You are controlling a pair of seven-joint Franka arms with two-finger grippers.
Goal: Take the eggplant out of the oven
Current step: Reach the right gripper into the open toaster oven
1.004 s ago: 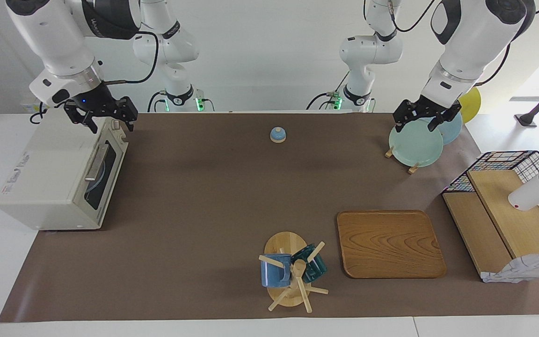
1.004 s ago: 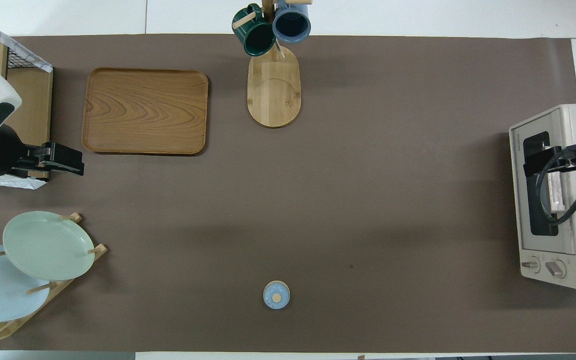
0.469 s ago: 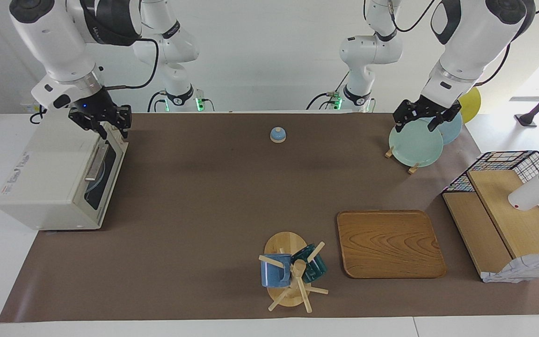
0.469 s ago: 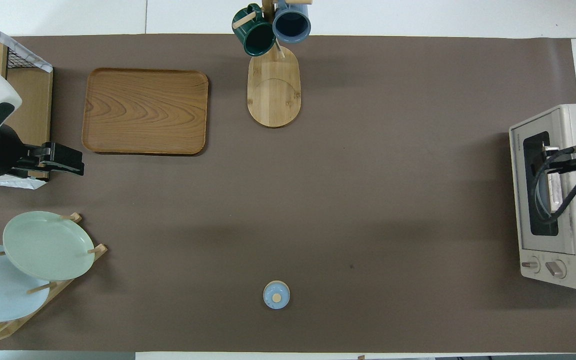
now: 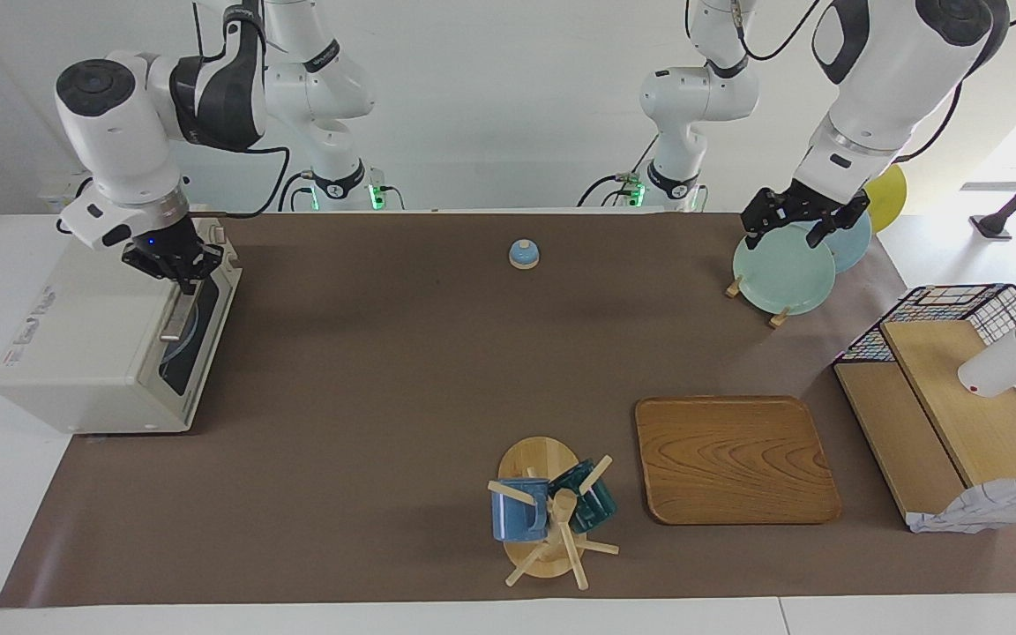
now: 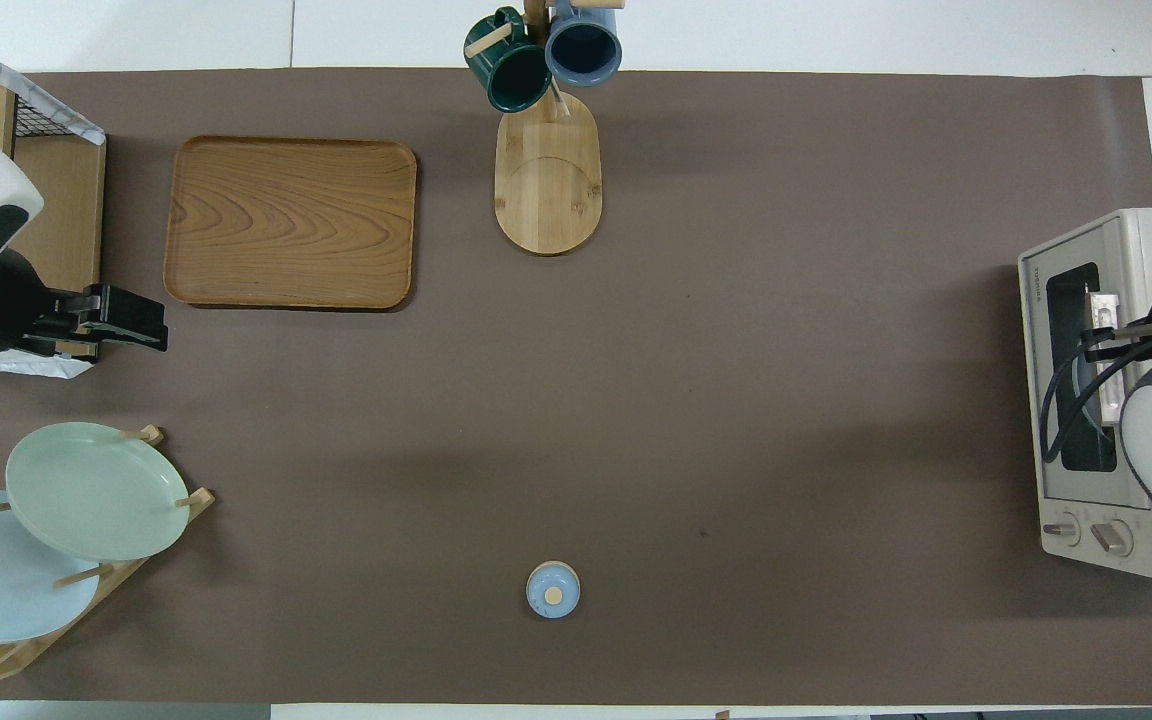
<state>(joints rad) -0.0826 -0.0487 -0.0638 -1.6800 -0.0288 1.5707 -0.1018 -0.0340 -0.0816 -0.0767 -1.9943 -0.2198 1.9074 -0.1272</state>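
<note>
The cream-white oven (image 5: 93, 344) stands at the right arm's end of the table with its dark glass door shut; it also shows in the overhead view (image 6: 1136, 250). The eggplant is hidden. Only a pale round shape shows dimly through the glass (image 5: 190, 339). My right gripper (image 5: 183, 275) points down at the oven's top front edge, at the end of the metal bar handle (image 5: 175, 319) nearer the robots; the overhead view shows it (image 6: 1101, 335) over the door. My left gripper (image 5: 803, 225) is open and empty, waiting above the plate rack.
A plate rack with a green plate (image 5: 783, 275) stands at the left arm's end. A wooden tray (image 5: 735, 459), a mug tree with two mugs (image 5: 552, 520), a small blue lidded dish (image 5: 524, 254) and a wire-sided wooden shelf (image 5: 958, 397) are on the brown mat.
My right gripper has turned and come down from above the oven's top corner to the handle at the door's top edge. The left arm has not moved.
</note>
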